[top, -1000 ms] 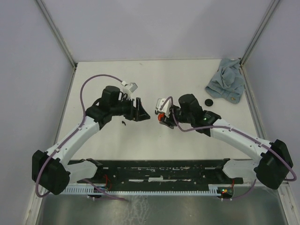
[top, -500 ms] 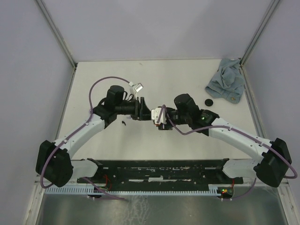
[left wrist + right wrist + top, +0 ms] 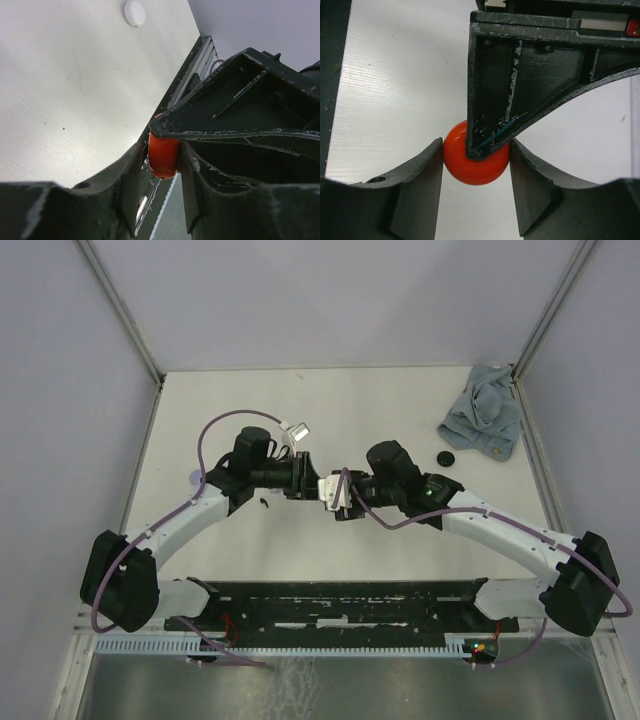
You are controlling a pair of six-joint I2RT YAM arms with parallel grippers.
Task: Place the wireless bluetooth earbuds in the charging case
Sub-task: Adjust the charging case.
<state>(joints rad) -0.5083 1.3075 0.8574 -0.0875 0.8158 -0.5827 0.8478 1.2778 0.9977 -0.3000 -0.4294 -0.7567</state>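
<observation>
Right pincer (image 3: 476, 150) clamps glossy red round plastic disc (image 3: 470, 172) by rim; left pincer (image 3: 162, 154) narrow across its faces, grip unclear. Opposed squeeze could pop it loose.

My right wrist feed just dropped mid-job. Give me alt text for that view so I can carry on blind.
The right gripper holds a red disc by its rim between both fingers, over the white table. One scratched black finger of the left gripper reaches down from the top of the frame, its tip overlapping the disc's upper right.
</observation>
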